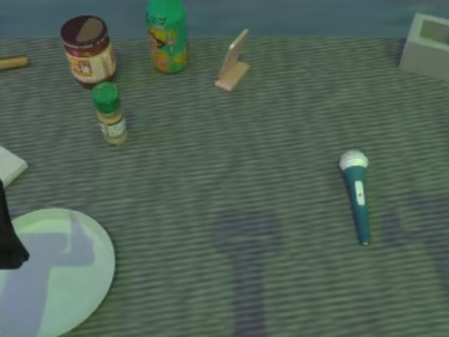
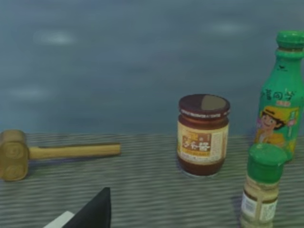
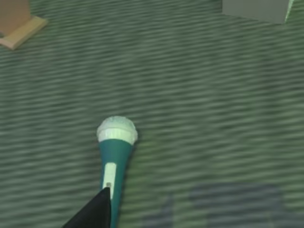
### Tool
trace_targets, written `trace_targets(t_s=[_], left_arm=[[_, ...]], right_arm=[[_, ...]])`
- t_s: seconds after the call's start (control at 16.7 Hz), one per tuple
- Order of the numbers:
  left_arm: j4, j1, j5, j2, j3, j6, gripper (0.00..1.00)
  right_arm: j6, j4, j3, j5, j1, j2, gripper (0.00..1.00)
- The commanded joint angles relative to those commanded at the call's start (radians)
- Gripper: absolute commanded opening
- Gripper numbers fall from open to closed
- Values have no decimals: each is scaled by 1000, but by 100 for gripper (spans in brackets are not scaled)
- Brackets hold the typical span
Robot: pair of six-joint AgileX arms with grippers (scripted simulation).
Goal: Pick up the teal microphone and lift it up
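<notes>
One microphone (image 1: 357, 194), one sauce jar (image 1: 88, 50), one green bottle (image 1: 167, 35), one spice jar (image 1: 110, 112), one mallet (image 2: 47, 153), one plate (image 1: 59, 270), one wooden stand (image 1: 234, 63), possibly one grey box (image 1: 426, 43).

Sauce jar (image 1: 88, 50), green bottle (image 1: 167, 36), spice jar (image 1: 110, 114), plate (image 1: 84, 239), mallet (image 2: 28, 153).

You see very little of the AgileX arms here. In the top view the left arm (image 1: 10, 235) is a matte black, angular block at the left edge — no cables, screws or markings show on it. In the left wrist view, the left gripper's finger (image 2: 93, 212) is a plain black wedge tapering to a point. The right wrist view shows the right gripper's finger (image 3: 92, 212) alike — black, smooth, unmarked.
</notes>
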Motion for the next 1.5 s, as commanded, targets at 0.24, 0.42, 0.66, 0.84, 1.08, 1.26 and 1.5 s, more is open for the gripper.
trace_targets(t_s=[0.24, 0.42, 0.66, 0.84, 1.08, 1.26, 1.5], left_arm=[[0, 0, 0, 0, 0, 0, 100], [0, 0, 0, 0, 0, 0, 100], [0, 0, 0, 0, 0, 0, 100], [0, 0, 0, 0, 0, 0, 100], [0, 0, 0, 0, 0, 0, 100], [0, 0, 0, 0, 0, 0, 100], [0, 0, 0, 0, 0, 0, 100]], right_arm=[[97, -165, 271, 7, 86, 414, 100], [166, -281, 471, 10, 149, 715, 100], [243, -422, 693, 17, 221, 1045, 100], [284, -509, 803, 23, 260, 1211, 100], [307, -564, 859, 29, 281, 1304, 100], [307, -564, 859, 29, 281, 1304, 100], [303, -522, 841, 29, 277, 1329, 100]])
